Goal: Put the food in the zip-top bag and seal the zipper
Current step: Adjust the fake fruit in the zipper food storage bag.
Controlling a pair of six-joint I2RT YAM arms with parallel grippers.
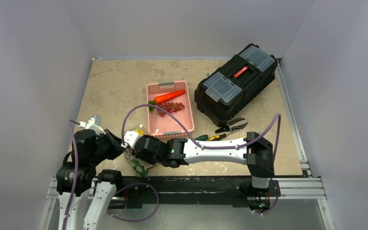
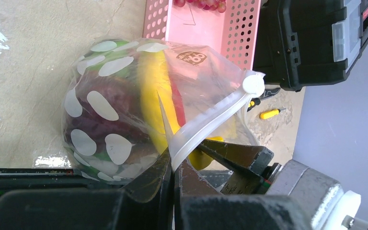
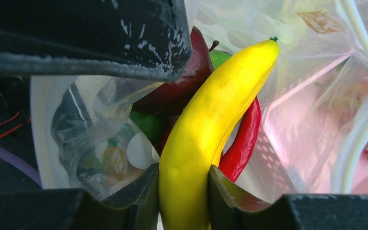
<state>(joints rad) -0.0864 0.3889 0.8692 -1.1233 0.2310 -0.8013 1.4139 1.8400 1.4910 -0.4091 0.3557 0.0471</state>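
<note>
Beige worktop (image 2: pixel 28 72) and grey walls (image 2: pixel 345 143) lie beyond our left gripper (image 2: pixel 173 165), which pinches the zip-top bag (image 2: pixel 110 96); our right gripper (image 3: pixel 182 191) grasps the banana (image 3: pixel 220 96).

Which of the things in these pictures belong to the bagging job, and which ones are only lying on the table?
Belong to the job: zip-top bag, its zipper, banana, red pepper.

Only lying about: black toolbox, pliers, screwdrivers, pink basket and the carrot and grapes in it.
</note>
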